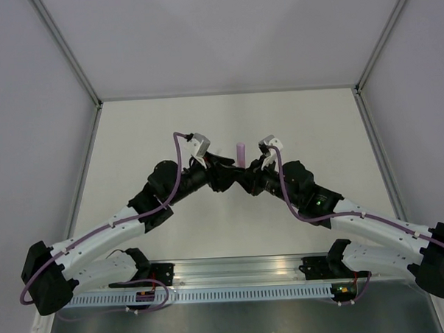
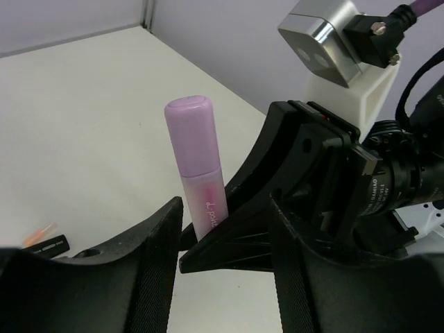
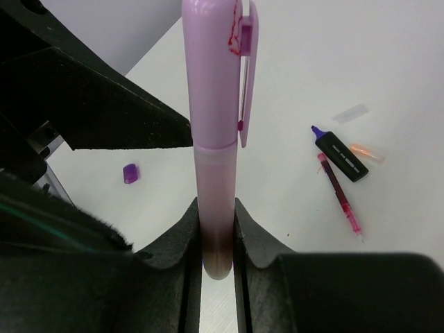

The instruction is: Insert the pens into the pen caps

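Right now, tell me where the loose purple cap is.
In the right wrist view, the purple cap lies on the table, left of the upright lilac pen clamped in the right gripper.

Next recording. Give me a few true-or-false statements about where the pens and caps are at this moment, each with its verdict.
1. The right fingers clamp the lower end of an upright lilac-capped pen. True.
2. The navy highlighter has its cap on. False: its purple tip is bare.
3. A small purple cap lies alone on the table, on the far side of the held pen from the highlighter. True.
4. The slim pink-red pen stands upright. False: it lies flat beside the highlighter.
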`<state>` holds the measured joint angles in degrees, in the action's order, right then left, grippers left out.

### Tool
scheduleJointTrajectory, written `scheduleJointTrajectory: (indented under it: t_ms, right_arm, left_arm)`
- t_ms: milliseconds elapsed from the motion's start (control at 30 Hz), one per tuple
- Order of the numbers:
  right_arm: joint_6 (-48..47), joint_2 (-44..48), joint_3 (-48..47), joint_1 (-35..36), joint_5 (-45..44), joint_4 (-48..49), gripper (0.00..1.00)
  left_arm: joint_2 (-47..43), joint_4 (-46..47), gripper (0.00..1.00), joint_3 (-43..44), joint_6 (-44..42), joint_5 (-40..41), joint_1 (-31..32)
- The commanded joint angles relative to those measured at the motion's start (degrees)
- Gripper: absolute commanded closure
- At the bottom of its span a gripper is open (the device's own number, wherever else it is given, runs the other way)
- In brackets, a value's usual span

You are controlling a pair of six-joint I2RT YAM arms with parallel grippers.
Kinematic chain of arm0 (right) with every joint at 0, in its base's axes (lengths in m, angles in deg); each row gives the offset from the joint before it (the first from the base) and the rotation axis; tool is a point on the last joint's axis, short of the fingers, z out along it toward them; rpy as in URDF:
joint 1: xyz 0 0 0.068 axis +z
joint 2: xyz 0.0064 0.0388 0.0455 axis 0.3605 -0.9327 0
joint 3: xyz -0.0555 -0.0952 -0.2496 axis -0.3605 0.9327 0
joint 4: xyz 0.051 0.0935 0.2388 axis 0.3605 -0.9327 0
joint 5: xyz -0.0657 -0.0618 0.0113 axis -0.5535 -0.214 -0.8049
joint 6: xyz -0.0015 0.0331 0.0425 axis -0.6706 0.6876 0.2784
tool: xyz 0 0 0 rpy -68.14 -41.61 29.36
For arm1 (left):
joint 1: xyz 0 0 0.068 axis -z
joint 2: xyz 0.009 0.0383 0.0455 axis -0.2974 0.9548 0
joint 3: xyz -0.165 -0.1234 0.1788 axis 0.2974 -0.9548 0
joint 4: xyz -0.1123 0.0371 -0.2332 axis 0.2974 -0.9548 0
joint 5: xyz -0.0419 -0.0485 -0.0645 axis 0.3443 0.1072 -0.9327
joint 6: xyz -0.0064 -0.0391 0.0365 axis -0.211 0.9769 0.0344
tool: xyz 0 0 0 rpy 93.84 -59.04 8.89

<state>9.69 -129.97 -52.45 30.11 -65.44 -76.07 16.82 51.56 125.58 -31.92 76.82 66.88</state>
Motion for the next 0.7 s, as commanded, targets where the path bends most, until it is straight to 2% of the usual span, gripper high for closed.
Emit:
scheduleJointTrajectory:
  t_ms: [0, 100, 133, 167, 367, 500, 600, 667]
  right_arm:
    - [0.0, 1.0, -1.9, -0.2, 1.0, 4.6, 1.0]
    - [0.1, 1.3, -1.9, -0.1, 2.4, 4.8, 1.0]
    - [0.0, 1.5, -2.0, -0.2, 2.6, 4.7, 1.0]
    - [0.0, 1.7, -2.0, -0.1, 2.5, 4.6, 1.0]
    - [0.2, 3.2, -2.0, -0.2, 2.9, 4.2, 1.0]
    - [0.6, 3.5, -1.8, -0.2, 3.2, 4.5, 1.0]
    - [0.7, 2.9, -2.3, -0.1, 8.6, 5.2, 1.0]
    - [0.5, 2.8, -2.7, -0.1, 11.9, 6.2, 1.0]
  left_arm:
    - [-1.7, 0.8, 0.4, 0.3, -1.0, -2.7, 0.3]
    - [-1.9, 1.0, 0.28, 0.8, -0.5, -3.8, 0.3]
    - [-2.0, 0.6, 0.06, 1.2, -0.5, -4.5, 0.3]
    - [-2.2, 0.4, 0.0, 1.4, -0.8, -4.8, 0.3]
    - [-6.7, -5.7, 0.0, 5.2, 0.6, -2.5, 0.3]
    - [-11.0, -16.1, 0.0, 10.7, 2.2, 3.0, 0.2]
    - [-11.7, -26.7, 0.0, 16.9, -0.2, 7.3, 0.1]
    - [-11.4, -28.8, 0.0, 18.9, -4.7, 5.1, -0.4]
